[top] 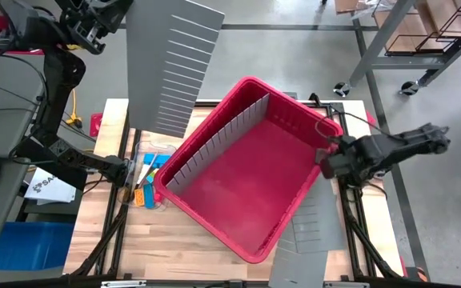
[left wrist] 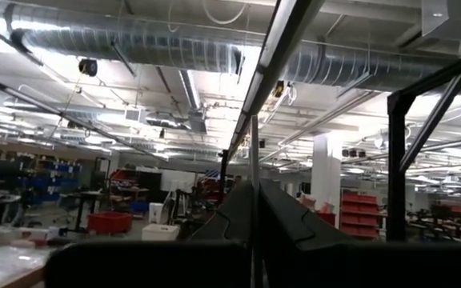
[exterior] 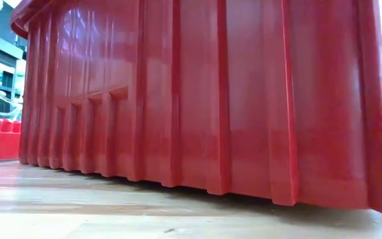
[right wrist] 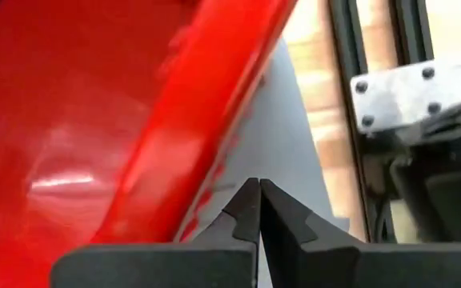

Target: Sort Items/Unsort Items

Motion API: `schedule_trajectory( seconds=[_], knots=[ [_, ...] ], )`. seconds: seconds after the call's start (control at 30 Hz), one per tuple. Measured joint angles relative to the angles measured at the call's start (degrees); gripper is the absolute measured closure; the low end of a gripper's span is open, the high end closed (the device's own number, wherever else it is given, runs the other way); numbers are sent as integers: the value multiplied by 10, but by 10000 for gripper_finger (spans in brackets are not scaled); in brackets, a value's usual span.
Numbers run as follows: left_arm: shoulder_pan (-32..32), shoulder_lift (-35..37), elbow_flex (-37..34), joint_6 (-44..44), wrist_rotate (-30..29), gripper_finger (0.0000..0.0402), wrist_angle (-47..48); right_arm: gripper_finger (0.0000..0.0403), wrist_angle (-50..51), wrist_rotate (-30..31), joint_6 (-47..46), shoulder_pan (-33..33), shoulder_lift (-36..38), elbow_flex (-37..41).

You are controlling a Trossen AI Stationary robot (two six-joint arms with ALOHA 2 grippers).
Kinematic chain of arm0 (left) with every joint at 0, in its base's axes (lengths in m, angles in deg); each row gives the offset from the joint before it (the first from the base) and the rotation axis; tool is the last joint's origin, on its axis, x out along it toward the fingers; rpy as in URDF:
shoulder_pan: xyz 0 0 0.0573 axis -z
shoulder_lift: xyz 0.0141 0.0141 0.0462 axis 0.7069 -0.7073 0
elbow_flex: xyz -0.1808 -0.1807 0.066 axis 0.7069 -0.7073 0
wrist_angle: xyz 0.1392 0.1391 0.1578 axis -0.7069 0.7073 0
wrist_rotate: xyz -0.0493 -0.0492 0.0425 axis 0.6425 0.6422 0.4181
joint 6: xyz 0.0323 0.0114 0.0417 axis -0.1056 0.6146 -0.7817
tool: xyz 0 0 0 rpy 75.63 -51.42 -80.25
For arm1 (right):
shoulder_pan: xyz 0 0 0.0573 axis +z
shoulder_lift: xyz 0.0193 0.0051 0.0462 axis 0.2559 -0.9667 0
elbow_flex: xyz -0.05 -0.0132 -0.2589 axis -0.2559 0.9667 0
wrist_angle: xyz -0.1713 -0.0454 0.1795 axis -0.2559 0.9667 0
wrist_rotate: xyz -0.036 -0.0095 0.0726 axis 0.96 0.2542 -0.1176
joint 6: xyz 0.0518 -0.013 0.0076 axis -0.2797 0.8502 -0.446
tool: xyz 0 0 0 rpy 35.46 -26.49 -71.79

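High view: red bin (top: 250, 172) sits skewed across the table (top: 206, 260), one grey divider (top: 178, 60) held up in the air beyond its far left side, another grey sheet (top: 310, 232) lying under its near right corner. The items (top: 149, 178), orange, blue and yellow pieces, lie in a clear tray just beside the bin's left wall, probably parked there so the bin interior is free for sorting. Right gripper (top: 326, 160) is at the bin's right rim, arm reaching in low and level from the right. Left gripper (top: 130, 172) is raised high above the table, arm folded at the table's left edge.

Low view: the bin wall fills the picture; neither gripper shows.

Left wrist view: left gripper (left wrist: 254, 192) is closed on the edge of a grey divider, pointing up and out into the room.

Right wrist view: right gripper (right wrist: 259, 192) is closed, tips meeting just beside the rim; whether they pinch anything is unclear.
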Motion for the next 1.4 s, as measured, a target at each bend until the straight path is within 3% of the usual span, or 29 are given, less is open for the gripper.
schedule_trajectory(
  seconds=[0.07, 0.23, 0.37, 0.5, 0.6, 0.67, 1.0, 1.4],
  knots=[
    [0, 0, 0, 0, 0, 401, 13, 403, 0, 7, 26, -36, 34, 24],
    [0, 0, 0, -8, 5, 401, 50, 403, -2, 102, 30, -106, 82, 45],
    [0, 3, 0, -93, 7, 401, 166, 403, -30, 135, 71, -148, 86, 46],
    [0, 4, 0, -247, -92, 401, 315, 403, -73, 135, 142, -178, 84, 46],
    [0, 2, -1, -330, -173, 401, 352, 403, -101, 135, 166, -192, 84, 46],
    [0, -2, 0, -355, -190, 401, 364, 403, -115, 135, 179, -198, 84, 46],
    [66, -28, -1, -349, -163, 401, 489, 403, -215, 186, 231, -241, 70, 46],
    [186, -43, 0, -295, -166, 401, 453, 403, -438, 166, 419, -377, 14, 46]
  ],
)
